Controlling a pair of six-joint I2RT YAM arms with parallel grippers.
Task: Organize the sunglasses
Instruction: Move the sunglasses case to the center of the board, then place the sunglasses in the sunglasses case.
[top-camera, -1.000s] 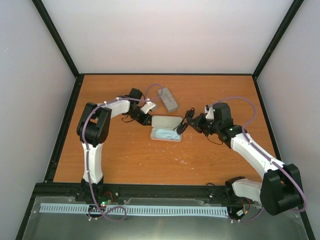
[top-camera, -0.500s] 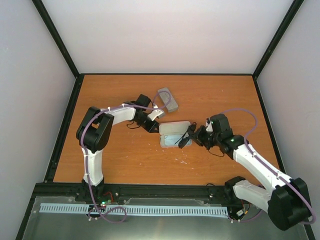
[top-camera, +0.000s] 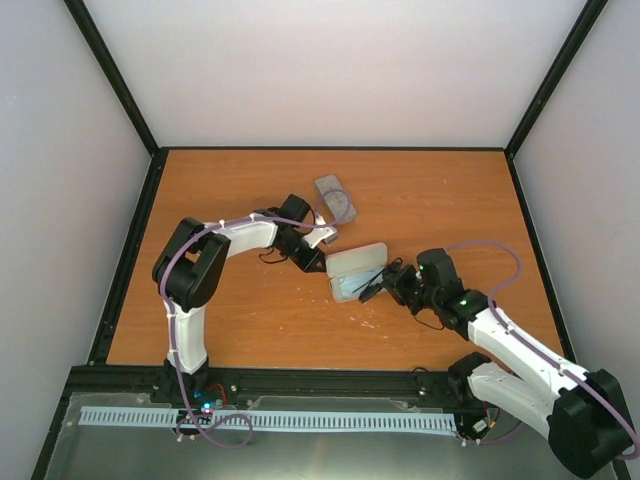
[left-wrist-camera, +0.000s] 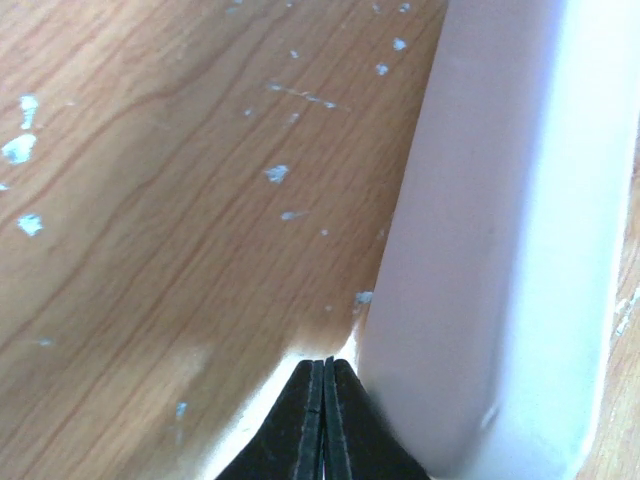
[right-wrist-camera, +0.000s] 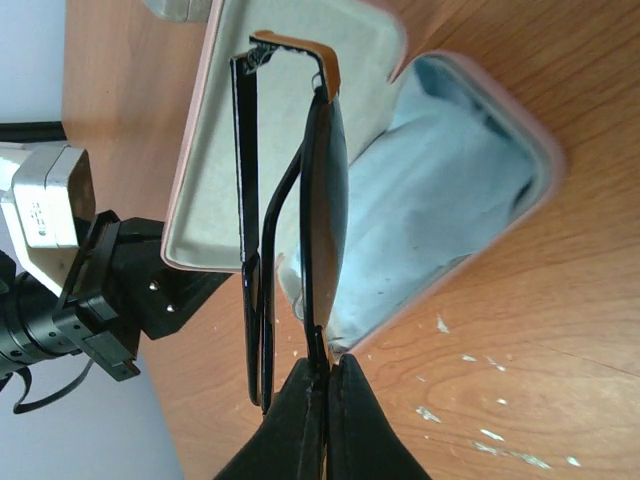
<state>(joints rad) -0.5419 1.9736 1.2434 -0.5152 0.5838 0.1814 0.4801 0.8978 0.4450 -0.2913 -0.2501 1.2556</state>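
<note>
**Setting the sunglasses into the open case**

On the wooden tabletop (top-camera: 250, 320), the pink case (top-camera: 362, 257) lies open near the middle, its lid tipped up on the far side. A grey case (top-camera: 335, 198) sits farther back. A light-blue cloth (right-wrist-camera: 430, 190) fills the pink case's tray.

The left claw (left-wrist-camera: 324, 375) is pressed together on nothing, its tip against the case's outer wall. We judge that it pushes the case along the table, to the right and toward the front.

The right claw (right-wrist-camera: 325, 375) pinches the sunglasses (right-wrist-camera: 325, 170) just over the tray's near right end. We would lower them flat onto the cloth, lengthwise with the tray, and only then release.

The sunglasses seem folded: a thin black frame, dark lenses, slim arms and a tan piece at one end.
</note>
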